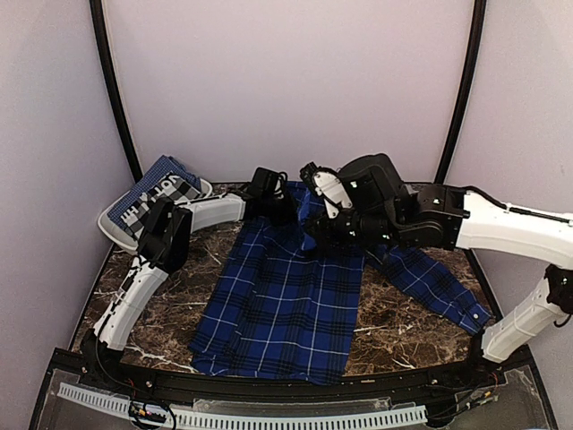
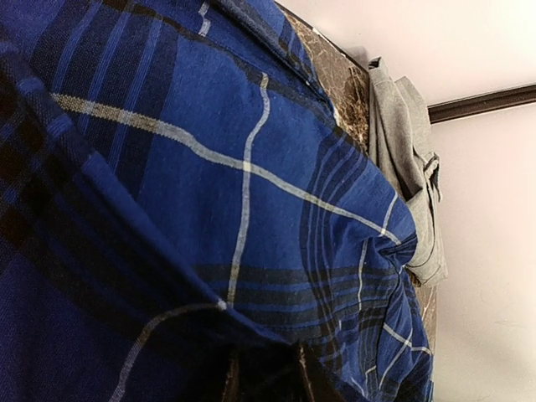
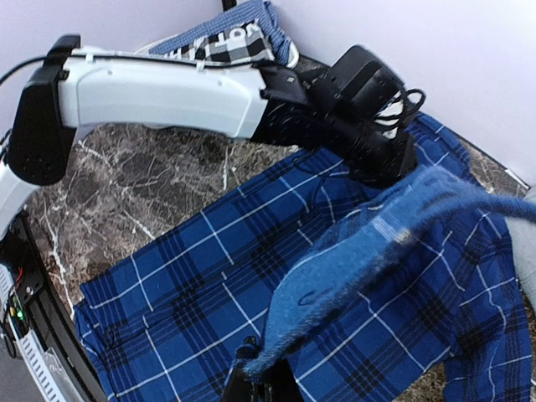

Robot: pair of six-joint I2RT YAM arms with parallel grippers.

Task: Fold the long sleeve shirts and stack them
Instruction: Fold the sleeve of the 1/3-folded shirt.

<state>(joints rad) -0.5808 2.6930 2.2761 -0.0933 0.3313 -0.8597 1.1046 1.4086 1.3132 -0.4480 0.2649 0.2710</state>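
Sprawling across the middle of the marble table (image 1: 394,318), the blue and black plaid shirt (image 1: 277,305) lies with its hem toward the table's near edge, its body flat on the stone. One sleeve trails off toward the table's right side, where the cuff rests on the marble. At the table's far edge the left gripper (image 1: 285,210) sits low on the shirt's upper end. In the left wrist view plaid cloth fills nearly the whole picture, and a bunched fold runs down between the two dark fingers (image 2: 230,378), which are opening. Just right of that, also toward the table's far side, the right gripper (image 1: 315,237) has its fingers pressed together on an edge of the same shirt. The right wrist view shows that edge rising from the fingertips (image 3: 243,373) as a raised ridge, lifted clear of the flat cloth beneath it. The grey shirt (image 2: 408,151) lies crumpled along the table's far edge against the wall (image 2: 486,276), just beyond the plaid cloth and touching it. At the table's far left corner a checked bundle (image 1: 159,193) with white lettering leans tilted, apart from both shirts.
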